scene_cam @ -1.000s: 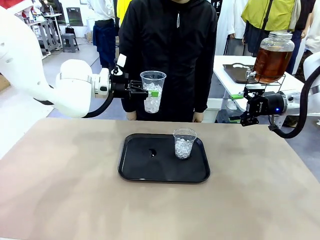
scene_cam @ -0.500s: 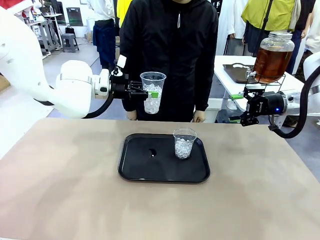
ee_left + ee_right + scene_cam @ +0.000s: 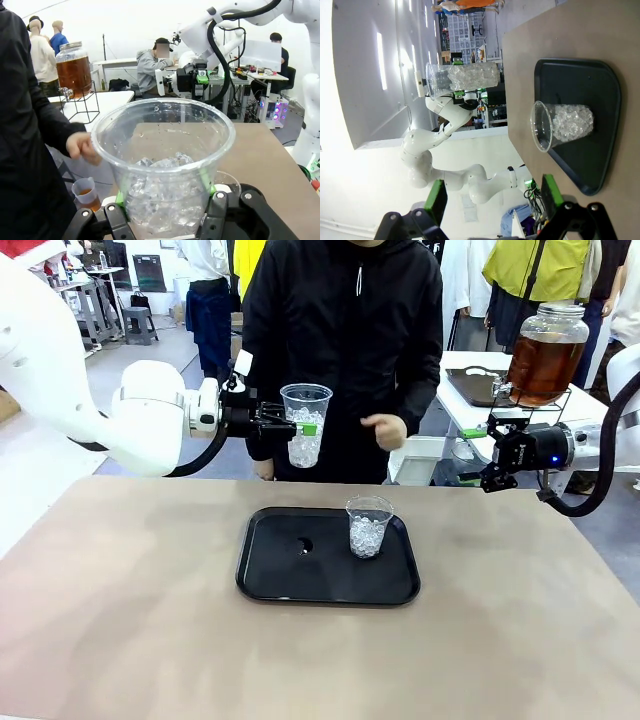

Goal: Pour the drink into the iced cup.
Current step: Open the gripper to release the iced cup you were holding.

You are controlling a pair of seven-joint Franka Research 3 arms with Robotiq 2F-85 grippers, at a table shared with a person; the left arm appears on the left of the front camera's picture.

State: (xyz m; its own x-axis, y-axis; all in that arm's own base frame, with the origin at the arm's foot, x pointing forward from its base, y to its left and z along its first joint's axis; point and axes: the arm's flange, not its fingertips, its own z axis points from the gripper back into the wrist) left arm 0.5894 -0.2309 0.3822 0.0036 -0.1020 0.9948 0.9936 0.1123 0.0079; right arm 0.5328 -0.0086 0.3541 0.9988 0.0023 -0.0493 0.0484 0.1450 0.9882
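Front view: iced cup (image 3: 305, 400) pinched in left tool (image 3: 306, 428); drink (image 3: 543, 365) above gaping right tool (image 3: 473, 455)

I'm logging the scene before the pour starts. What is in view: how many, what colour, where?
iced cups: two, clear; held cup in the air beyond the table's far edge, standing cup on the tray's right half.
tray: one, black, middle of the table.
dispenser jar: one, clear glass with a metal lid, on a wire stand on the side table.
drink: amber-brown, inside the jar.
table: one, tan.
side table: one, white, far right.
person's hands: two, one raised to waist height, one hanging low behind the table.
left end effector: black, green pads, shut on the held cup.
right end effector: black, green pads, open, empty.
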